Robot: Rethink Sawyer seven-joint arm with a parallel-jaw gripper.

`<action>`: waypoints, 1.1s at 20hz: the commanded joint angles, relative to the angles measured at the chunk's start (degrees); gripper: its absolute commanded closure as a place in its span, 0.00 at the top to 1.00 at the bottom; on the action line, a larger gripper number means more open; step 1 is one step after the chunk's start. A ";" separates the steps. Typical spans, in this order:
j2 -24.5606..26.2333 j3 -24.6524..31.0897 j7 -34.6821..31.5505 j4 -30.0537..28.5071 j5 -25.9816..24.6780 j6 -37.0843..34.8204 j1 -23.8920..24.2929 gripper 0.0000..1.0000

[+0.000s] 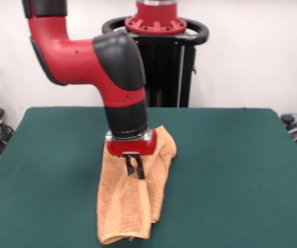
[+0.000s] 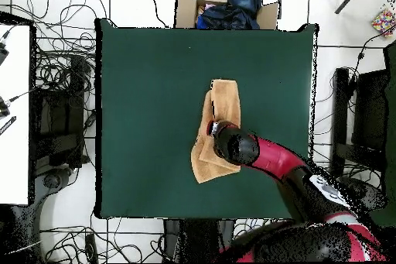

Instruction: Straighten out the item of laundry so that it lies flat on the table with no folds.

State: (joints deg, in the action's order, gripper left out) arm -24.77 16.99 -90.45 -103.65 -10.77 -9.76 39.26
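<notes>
The towel (image 1: 130, 199) lies near the middle of the green desk (image 1: 231, 170), and it is not flat: it is folded along its length into a long narrow shape, with one layer over another. In the front view its far end is bunched up under the wrist of the red and black arm (image 1: 102, 62), and its near end reaches close to the bottom of the picture. The hand (image 1: 134, 168) hangs from the red wrist directly over the towel, about at the middle of its length. Its two dark fingers (image 1: 139, 169) stand very close together and their tips touch the cloth, so the hand seems closed on a fold of the towel. In the overhead view the arm covers the hand, and the towel (image 2: 220, 125) shows as a long strip with a wider folded part toward the robot's side.
</notes>
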 commanded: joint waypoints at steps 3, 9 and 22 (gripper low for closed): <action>-7.34 3.86 3.23 2.08 -2.14 -13.95 5.52 0.00; -11.11 6.93 5.26 0.46 -1.66 -19.55 9.89 0.00; -11.02 8.85 6.21 3.31 -4.05 -24.23 13.06 0.00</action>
State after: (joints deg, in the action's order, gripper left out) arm -34.19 21.04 -90.45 -102.68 -11.66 -28.00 53.25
